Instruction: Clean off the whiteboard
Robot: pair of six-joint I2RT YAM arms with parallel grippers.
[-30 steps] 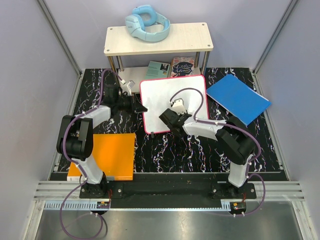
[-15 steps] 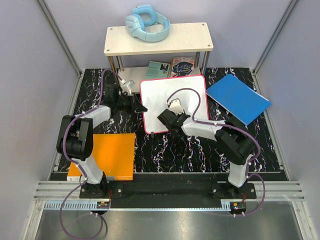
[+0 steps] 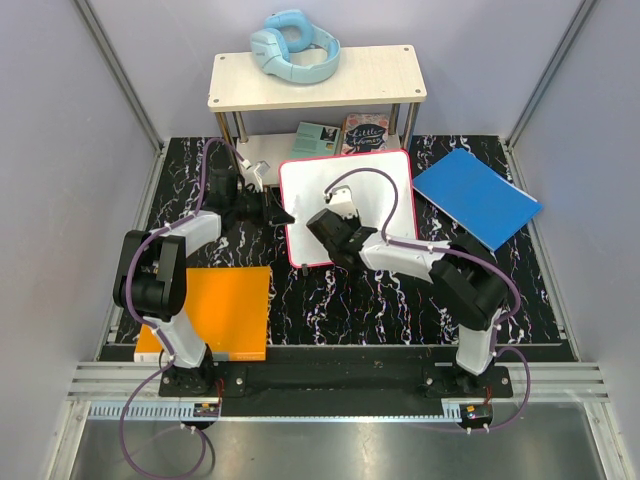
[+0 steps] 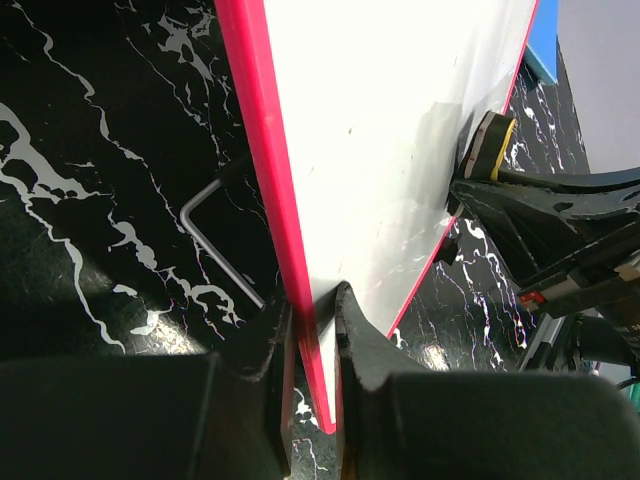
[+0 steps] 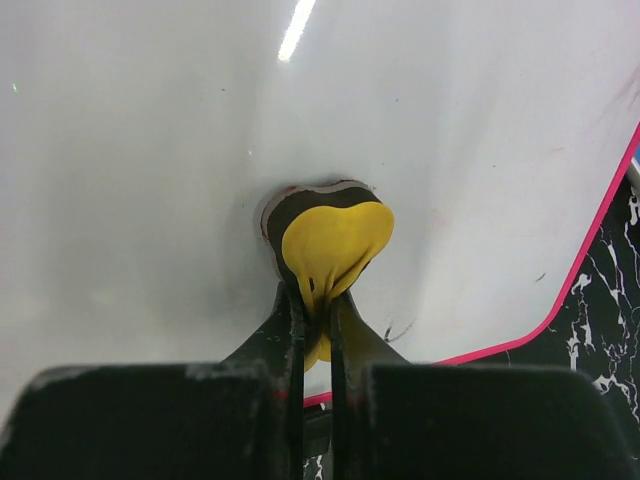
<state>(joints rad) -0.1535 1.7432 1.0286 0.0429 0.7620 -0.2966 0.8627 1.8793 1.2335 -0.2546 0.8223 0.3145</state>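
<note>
My L hand is clamped on the left rim of the glossy white square whiteboard w/ thin pink-red edge. The board stands at a slant on the black marbled surface, and I pin it there so it won't slide under rubbing. My R hand is pinched on a small yellow-backed eraser pad, its dark face pressed flat on the board approx mid-left. Board looks nearly clean. Faint specks near the bottom edge are prob. next.
</note>
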